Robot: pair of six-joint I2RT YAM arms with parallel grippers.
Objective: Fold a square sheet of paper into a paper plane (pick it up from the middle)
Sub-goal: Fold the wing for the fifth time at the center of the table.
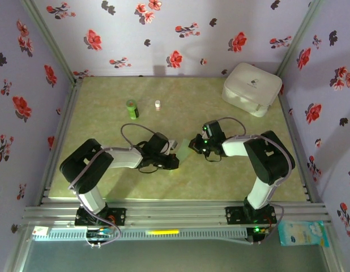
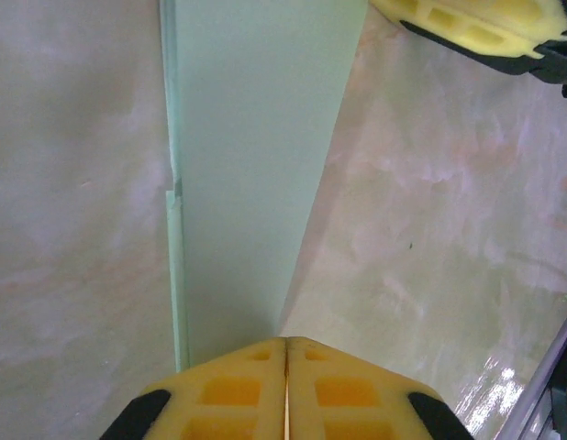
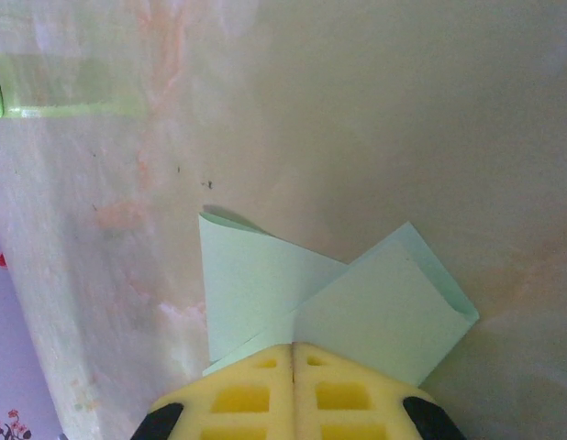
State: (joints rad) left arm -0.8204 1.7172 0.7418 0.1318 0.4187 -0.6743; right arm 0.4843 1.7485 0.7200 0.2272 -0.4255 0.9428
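Closest to the left wrist lens, the yellow pads of the left end effector (image 2: 285,346), pressed together along a hairline seam and resting over the near end of the paper sheet (image 2: 256,165). Beneath, a glossy worktop (image 2: 449,257), marbled in pale beige and faint green with pinkish blotches. From above, that worktop boxed in by lilac walls (image 1: 163,34) printed with red and black flowers. Aluminium rails (image 1: 175,211) along the near edge, a white rounded case (image 1: 251,88) in the far right corner, and a small bright green bottle (image 1: 132,109) with a tiny white cap (image 1: 157,105) beside it toward the back. A pale packet (image 1: 302,232) outside the frame at lower right. Paper sheet at mid-worktop between the two wrists, well apart from bottle and case; thin, pale green, unmarked. From the left wrist, a long strip narrowing toward the pads, with a doubled edge down its left side and a small step partway along. From the right wrist, two overlapping flaps fanning out from the right end effector (image 3: 293,353), pads closed tight on the paper, the left flap curled at its corner. Layers and edges plain at wrist level; from overhead, a small pale sliver between dark fingers. Yellow pads of the right end effector also at the upper right of the left wrist view.
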